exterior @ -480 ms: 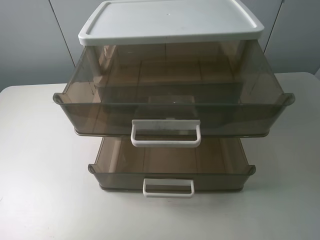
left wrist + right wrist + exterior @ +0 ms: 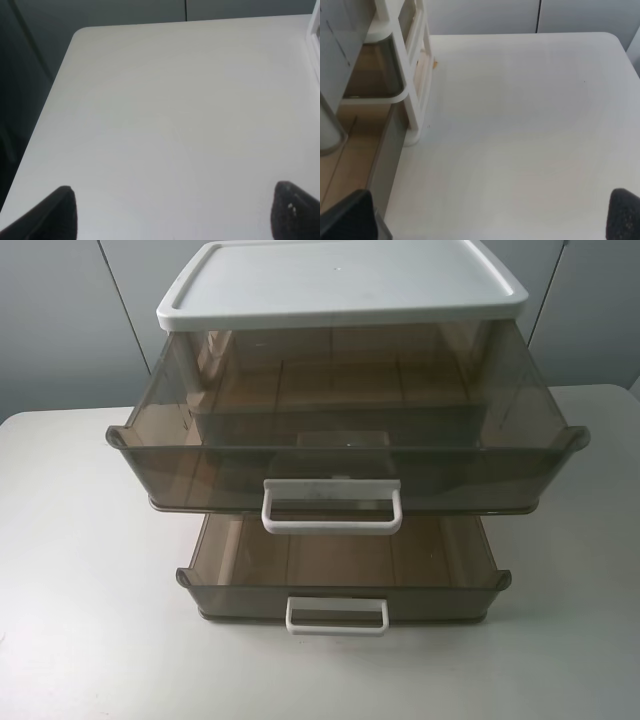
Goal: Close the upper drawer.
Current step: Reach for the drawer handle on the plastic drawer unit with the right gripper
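Observation:
The upper drawer, tall, smoky brown and translucent, is pulled far out of the white-topped drawer unit. Its wide white loop handle faces the front. Neither gripper shows in the exterior high view. In the left wrist view my left gripper is open over bare table, with both dark fingertips wide apart. In the right wrist view my right gripper is open too, beside the unit's white frame and smoky drawer walls.
A shallower smoky drawer with a smaller white handle is also pulled out below the upper one. The unit stands on a white table. A sliver of the unit's white frame shows in the left wrist view. Grey panels stand behind.

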`<state>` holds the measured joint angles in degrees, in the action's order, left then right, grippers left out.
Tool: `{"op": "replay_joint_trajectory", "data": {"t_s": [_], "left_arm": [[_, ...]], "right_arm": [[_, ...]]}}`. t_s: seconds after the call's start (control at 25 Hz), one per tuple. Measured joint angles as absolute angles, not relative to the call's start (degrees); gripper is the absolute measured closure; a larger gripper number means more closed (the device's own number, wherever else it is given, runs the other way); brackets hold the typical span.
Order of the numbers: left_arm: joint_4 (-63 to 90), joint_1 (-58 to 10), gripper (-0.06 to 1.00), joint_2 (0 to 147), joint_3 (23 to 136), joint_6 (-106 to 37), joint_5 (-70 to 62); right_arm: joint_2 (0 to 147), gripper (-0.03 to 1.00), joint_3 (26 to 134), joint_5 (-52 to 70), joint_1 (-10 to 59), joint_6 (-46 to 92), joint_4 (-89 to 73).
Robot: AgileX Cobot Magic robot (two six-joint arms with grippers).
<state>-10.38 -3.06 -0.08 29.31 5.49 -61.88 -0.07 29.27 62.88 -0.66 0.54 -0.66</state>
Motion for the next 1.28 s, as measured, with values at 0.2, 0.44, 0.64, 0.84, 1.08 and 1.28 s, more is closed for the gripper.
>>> {"op": "replay_joint_trajectory", "data": {"t_s": [0.2, 0.44, 0.64, 0.84, 1.08, 1.28], "left_arm": [[-10.4, -3.1, 0.20, -0.1, 29.3, 5.5, -61.9], [-10.4, -3.1, 0.20, -0.1, 29.3, 5.5, -61.9], [-10.4, -3.1, 0.20, -0.1, 29.3, 5.5, -61.9], [-10.4, -3.1, 0.20, -0.1, 29.3, 5.5, -61.9], [-10.4, -3.1, 0.20, -0.1, 29.3, 5.5, -61.9], [-10.4, -3.1, 0.20, -0.1, 29.3, 5.5, -61.9]], "right_arm": [[0.6, 0.27, 31.2, 61.1, -0.7, 0.9, 4.1], [15.1, 0.27, 35.8, 58.9, 3.5, -1.1, 10.7], [31.4, 0.27, 42.4, 53.0, 8.0, -1.4, 11.4], [46.9, 0.27, 52.2, 47.6, 13.4, 0.8, 11.4], [59.5, 0.27, 62.5, 46.4, 25.5, 6.0, 11.0], [65.0, 0.27, 68.1, 47.4, 37.9, 9.4, 9.4]]}}
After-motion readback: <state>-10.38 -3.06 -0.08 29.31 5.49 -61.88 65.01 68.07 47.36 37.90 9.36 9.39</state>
